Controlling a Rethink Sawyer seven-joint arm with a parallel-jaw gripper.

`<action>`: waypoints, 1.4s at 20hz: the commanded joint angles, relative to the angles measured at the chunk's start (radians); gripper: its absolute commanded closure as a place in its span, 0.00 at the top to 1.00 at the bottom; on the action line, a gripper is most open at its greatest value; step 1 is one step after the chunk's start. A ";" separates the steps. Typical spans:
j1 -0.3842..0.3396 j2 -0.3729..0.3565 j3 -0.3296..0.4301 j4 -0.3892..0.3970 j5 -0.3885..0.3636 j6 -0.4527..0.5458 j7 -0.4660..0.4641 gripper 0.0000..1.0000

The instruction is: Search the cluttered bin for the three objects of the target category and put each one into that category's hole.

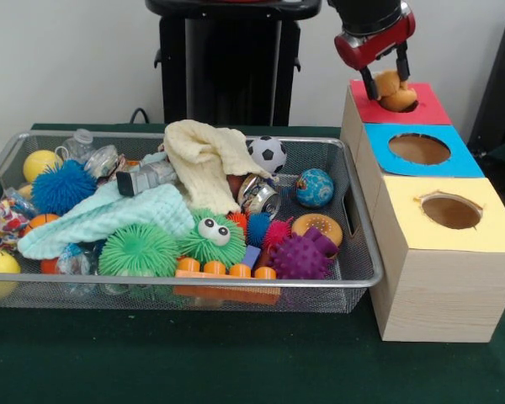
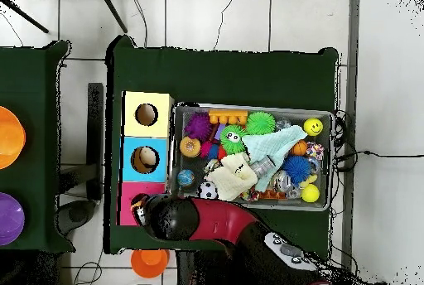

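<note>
One tan plush animal point(image 1: 395, 89) sits between the open claw's fingers in the red hole point(image 1: 404, 106); no others show in the bin point(image 1: 364, 252).

The red and black robot arm point(image 1: 370, 25) is cut off by the top edge of the front view. In the overhead view, the round hole in the red top of the pale wooden box point(image 2: 137, 207) is covered by the arm. The tan-brown plush animal point(image 1: 393, 89) is partly hidden by the gripper point(image 1: 385, 71). Much of the silver wire-mesh basket's point(image 1: 194, 284) contents is buried under the pale green cloth point(image 1: 109, 217) and cream cloth point(image 1: 204, 160).
</note>
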 commanded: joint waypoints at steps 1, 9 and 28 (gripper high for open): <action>0.017 0.011 -0.013 -0.041 0.012 0.003 0.190 1.00; 0.042 -0.106 -0.040 -0.083 0.041 0.100 0.207 1.00; 0.157 -0.124 -0.193 -0.167 -0.019 0.193 0.195 1.00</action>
